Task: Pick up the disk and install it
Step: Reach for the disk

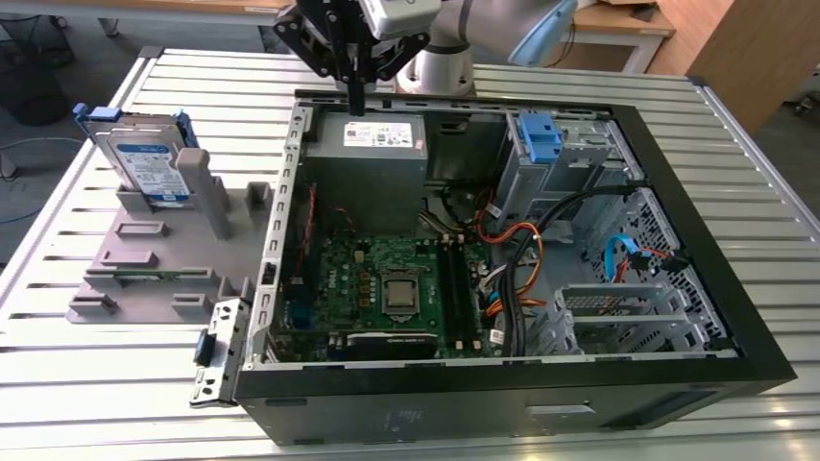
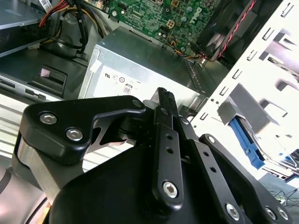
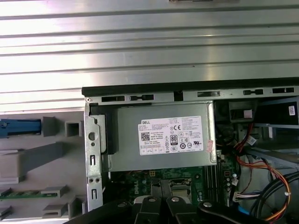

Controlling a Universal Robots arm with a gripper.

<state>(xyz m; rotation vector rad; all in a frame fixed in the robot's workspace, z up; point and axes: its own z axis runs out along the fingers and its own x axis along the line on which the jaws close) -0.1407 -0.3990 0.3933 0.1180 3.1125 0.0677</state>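
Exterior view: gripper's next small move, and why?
Probably shift the gripper toward the exterior view's left, over the silver hard drive in its blue plastic caddy. It holds nothing and hangs above the grey metal power supply box, while the drive stands upright in the grey holder.

Robotics lab: alu bench [image 1: 77,384], open PC case [image 1: 513,399]

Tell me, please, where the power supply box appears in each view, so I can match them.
Exterior view: power supply box at the case's far end, beneath the pincer.
First wrist view: box between black case rim and motherboard.
Second wrist view: box just beyond the pincer.
Shared landmark: its white label.
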